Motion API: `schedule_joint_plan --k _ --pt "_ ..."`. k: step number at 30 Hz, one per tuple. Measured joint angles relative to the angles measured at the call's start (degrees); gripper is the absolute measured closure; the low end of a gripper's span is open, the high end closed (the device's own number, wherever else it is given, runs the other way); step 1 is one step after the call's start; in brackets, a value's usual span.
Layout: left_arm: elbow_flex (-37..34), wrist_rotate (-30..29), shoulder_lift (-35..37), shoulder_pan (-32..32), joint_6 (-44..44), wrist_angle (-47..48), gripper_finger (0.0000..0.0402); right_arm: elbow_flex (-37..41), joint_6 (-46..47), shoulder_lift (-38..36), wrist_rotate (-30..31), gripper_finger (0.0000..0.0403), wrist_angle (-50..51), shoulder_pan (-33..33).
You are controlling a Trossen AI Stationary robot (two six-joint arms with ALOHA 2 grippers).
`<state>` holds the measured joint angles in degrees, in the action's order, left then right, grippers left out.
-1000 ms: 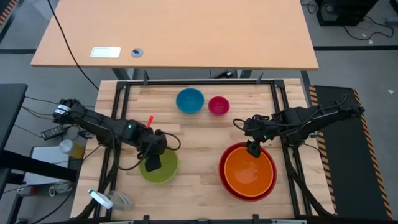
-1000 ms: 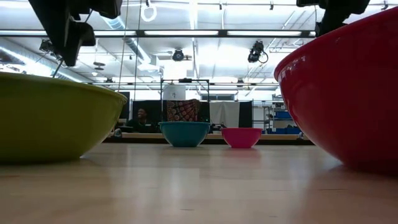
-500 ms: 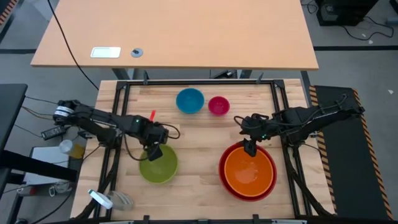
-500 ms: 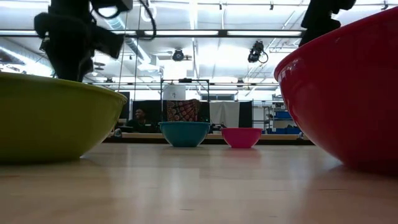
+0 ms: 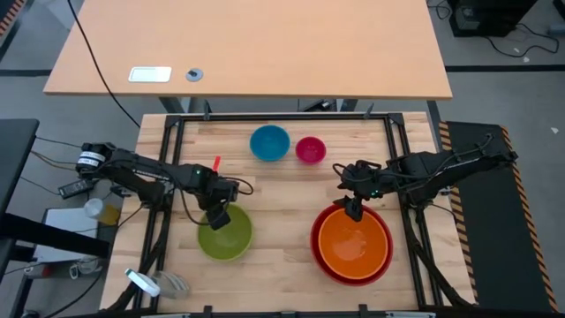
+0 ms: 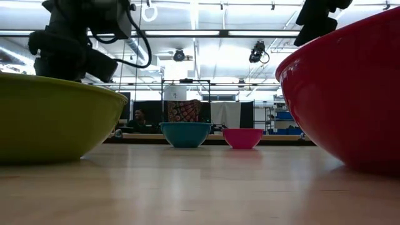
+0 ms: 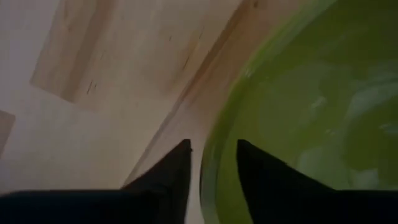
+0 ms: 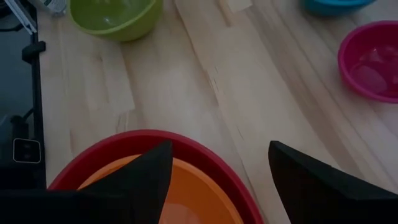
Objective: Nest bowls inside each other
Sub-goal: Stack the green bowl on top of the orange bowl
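Since a second ago the left gripper point(image 5: 217, 215) has come down at the far rim of the round lime green plastic bowl point(image 5: 226, 237), and the right gripper point(image 5: 354, 208) has crept slightly off the nested pair. High view: left arm reaches in from the table's left edge, forearm low and nearly level, wrist bent down at the green bowl's rim; right arm reaches in from the right edge, claw at the far rim of the large red plastic bowl point(image 5: 317, 253), which already holds the orange plastic bowl point(image 5: 355, 245). Round blue plastic bowl point(image 5: 269, 143) and small magenta-pink plastic bowl point(image 5: 310, 149) sit just beside each other near the far edge of the wooden table point(image 5: 282, 203), well apart from both arms. Low view: left gripper hangs dark above the green bowl's rim; right gripper shows at the top, above the red bowl. Left wrist view: two fingers point(image 7: 261, 180) straddle the green rim, one outside, one inside, gap narrow; contact cannot be told. Right wrist view: fingers point(image 8: 140, 177) spread wide, holding nothing, over the red bowl's rim.
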<state>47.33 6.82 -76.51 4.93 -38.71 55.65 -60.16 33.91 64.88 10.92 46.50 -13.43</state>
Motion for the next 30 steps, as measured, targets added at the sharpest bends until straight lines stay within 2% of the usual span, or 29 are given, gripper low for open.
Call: schedule_joint_plan --k 6,11,14,17,23,30 --pt "0.0 0.6 0.1 0.2 -7.6 -5.3 0.0384 0.0 0.8 3.0 0.0 0.014 -2.9 0.0" --pt "0.0 -3.1 0.0 -0.3 -15.8 -14.1 0.0383 0.0 0.3 9.3 -0.3 0.0156 -11.2 0.5" --pt "0.0 -6.3 0.0 -0.3 -20.4 -18.5 0.0385 0.0 1.8 12.4 2.6 0.0162 -14.7 1.4" --pt "0.0 -12.5 0.0 0.4 -24.7 -22.3 0.0385 0.0 3.3 15.0 7.6 0.0164 -17.1 2.4" --pt "0.0 -24.7 0.0 0.7 -32.3 -28.0 0.0386 0.0 1.8 18.9 11.4 0.0165 -23.5 5.7" --pt "0.0 -32.6 0.0 0.7 -36.4 -32.4 0.0387 0.0 -1.1 20.4 16.2 0.0165 -28.1 9.3"
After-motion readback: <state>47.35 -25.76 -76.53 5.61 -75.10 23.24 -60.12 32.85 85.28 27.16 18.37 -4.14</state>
